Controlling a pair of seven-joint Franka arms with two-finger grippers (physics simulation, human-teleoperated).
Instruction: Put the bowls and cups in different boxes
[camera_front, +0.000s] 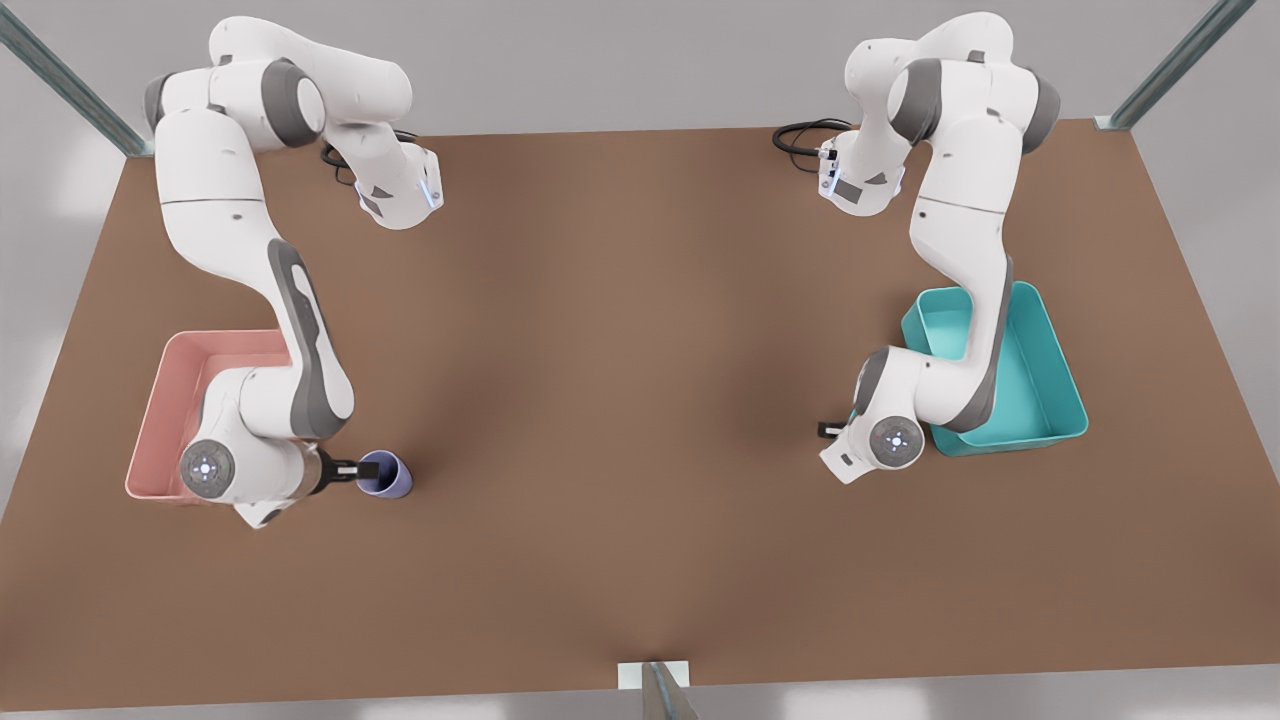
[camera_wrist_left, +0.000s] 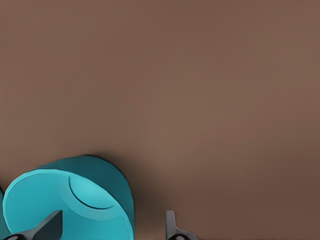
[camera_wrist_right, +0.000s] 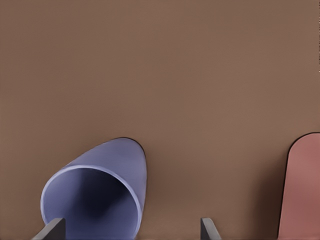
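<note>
Two cups, two boxes: pink and teal, both bare inside. Right gripper and left gripper: jaws spread.

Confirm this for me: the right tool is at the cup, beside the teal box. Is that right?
Not quite, the box is wrong. The right tool is at the cup, beside the pink box, as the front view shows.

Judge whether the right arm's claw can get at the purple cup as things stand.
Probably yes: the right claw is open at the cup, one finger by its rim, nothing between them.
</note>
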